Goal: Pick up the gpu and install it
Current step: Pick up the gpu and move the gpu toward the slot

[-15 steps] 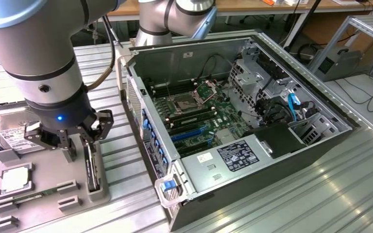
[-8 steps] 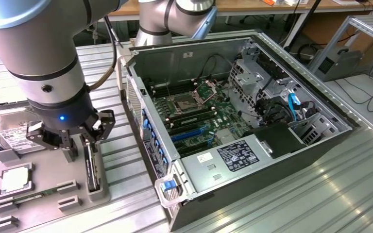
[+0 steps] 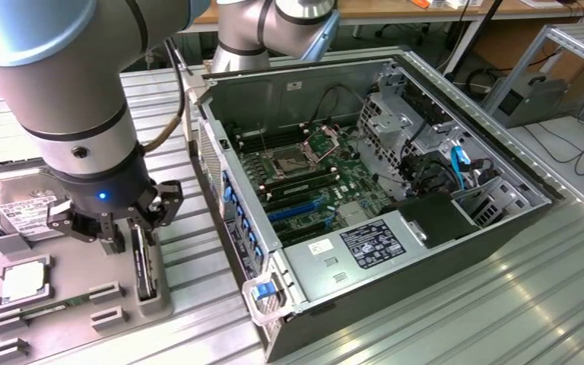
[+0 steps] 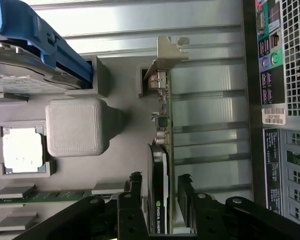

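Partly hidden gpu (image 4: 159, 170) edge-on; hand (image 4: 160, 177) straddles it, contact unclear.

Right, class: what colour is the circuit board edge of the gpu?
Green. The gpu stands on edge, and the wrist view shows it best.

The end effector (image 4: 159, 181) straddles the gpu (image 4: 159, 160), which stands on edge in a grey holder (image 4: 125, 165). Its silvery bracket (image 4: 168, 50) is at the far end. On the black cooler's side the holder carries a square silver chip (image 4: 22, 150) and a hard drive (image 4: 25, 65). On the green board's side, across ribbed tabletop (image 4: 210, 75), stands the computer case (image 4: 285, 75).
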You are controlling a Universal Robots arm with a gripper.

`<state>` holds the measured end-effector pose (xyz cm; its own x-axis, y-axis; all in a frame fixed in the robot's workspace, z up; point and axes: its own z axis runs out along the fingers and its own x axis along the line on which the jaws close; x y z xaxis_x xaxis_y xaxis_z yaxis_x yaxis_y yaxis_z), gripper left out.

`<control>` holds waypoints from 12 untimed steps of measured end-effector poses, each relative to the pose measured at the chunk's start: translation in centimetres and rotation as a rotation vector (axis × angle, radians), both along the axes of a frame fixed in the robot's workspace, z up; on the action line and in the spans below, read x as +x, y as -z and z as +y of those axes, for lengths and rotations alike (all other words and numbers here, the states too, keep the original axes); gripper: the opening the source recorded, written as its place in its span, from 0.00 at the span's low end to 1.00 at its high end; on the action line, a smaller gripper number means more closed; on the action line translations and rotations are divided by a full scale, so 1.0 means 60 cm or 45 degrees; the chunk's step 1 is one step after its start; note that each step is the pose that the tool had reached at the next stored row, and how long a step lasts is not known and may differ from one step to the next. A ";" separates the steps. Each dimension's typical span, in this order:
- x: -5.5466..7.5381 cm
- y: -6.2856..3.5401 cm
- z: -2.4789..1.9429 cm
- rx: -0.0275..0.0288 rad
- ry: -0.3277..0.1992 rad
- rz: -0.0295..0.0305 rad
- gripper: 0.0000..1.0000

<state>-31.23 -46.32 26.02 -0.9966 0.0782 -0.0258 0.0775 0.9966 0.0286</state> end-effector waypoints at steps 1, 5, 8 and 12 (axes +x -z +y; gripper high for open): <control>0.000 0.005 -0.0001 0.0000 0.000 0.0000 0.42; 0.000 0.022 -0.0001 0.0001 0.001 -0.0001 0.42; 0.000 0.026 -0.0002 -0.0002 0.002 0.0002 0.42; 0.000 0.030 -0.0001 0.0000 0.002 0.0001 0.42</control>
<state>-31.23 -46.33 24.22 -0.9965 0.0797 -0.0257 0.0789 0.9965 0.0286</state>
